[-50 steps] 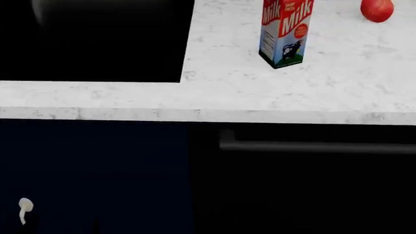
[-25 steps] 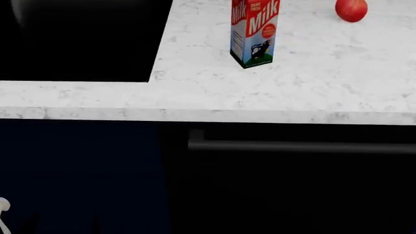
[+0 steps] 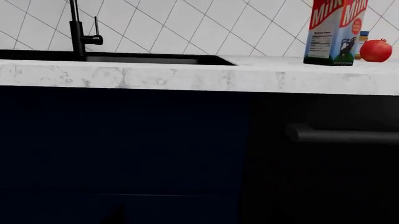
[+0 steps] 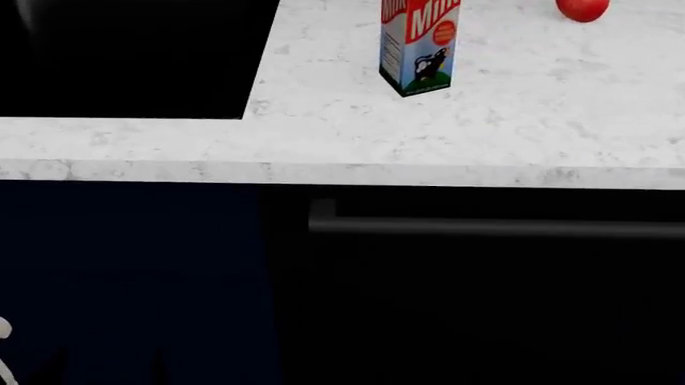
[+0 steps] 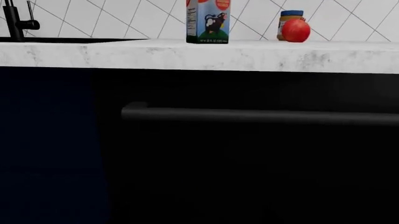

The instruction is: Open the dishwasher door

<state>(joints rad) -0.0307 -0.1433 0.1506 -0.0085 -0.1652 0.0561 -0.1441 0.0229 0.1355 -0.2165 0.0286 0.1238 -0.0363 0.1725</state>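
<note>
The dishwasher door (image 4: 482,313) is a wide black flat panel under the white marble counter, closed. Its long dark bar handle (image 4: 492,227) runs horizontally just below the counter edge. The door also shows in the right wrist view (image 5: 249,172) with its handle (image 5: 249,115), and in the left wrist view (image 3: 330,182) with the handle's end (image 3: 339,135). Dark gripper fingertips show faintly at the bottom edge of the head and left wrist views. The door's silver top edge is hidden.
The marble counter (image 4: 428,136) carries a milk carton (image 4: 418,44) and a red pomegranate (image 4: 582,8). A black sink (image 4: 128,56) lies at the left, with a black faucet (image 3: 78,28). Navy-blue cabinet doors (image 4: 128,281) stand left of the dishwasher. A jar (image 5: 288,18) stands behind the pomegranate.
The head view has shifted: the counter, carton and handle slid left over the last second, then slightly up. The dishwasher door has stayed closed.
</note>
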